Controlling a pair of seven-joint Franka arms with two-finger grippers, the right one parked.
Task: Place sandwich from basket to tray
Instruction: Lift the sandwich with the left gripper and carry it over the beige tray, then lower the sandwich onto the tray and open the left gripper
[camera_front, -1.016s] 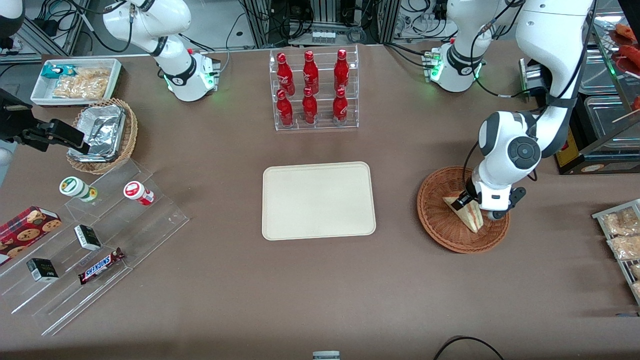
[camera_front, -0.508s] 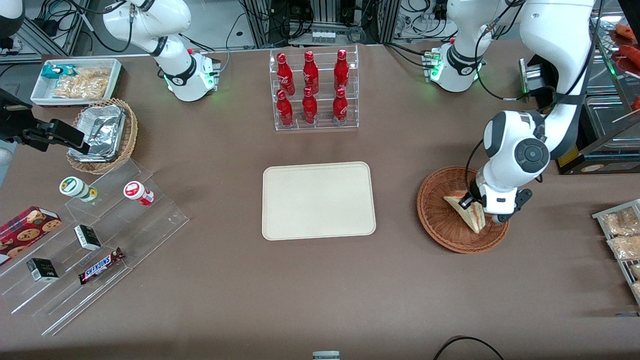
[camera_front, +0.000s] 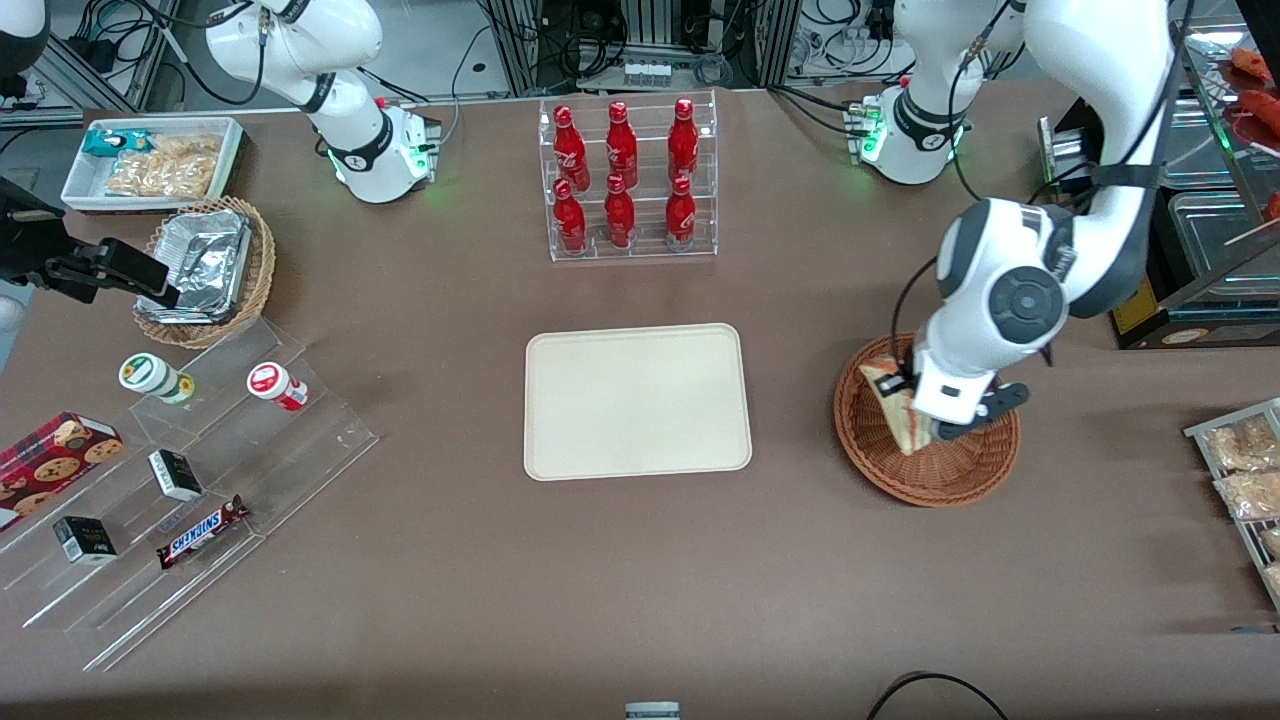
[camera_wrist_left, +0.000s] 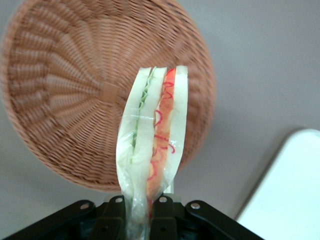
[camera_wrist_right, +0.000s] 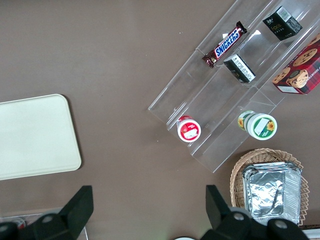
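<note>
We've got the gripper above the basket, jaws clamped on one end of the sandwich, so the wedge hangs clear of the weave with its red and green layers edge-on to the wrist camera. Landmark-wise, the basket sits on the tabletop toward the working arm's end, and the tray lies beside it, apart from it and with nothing on it.

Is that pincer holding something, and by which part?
Yes: the left pincer is shut on the triangular white-bread sandwich at one end, above the round reddish-brown wicker basket.
</note>
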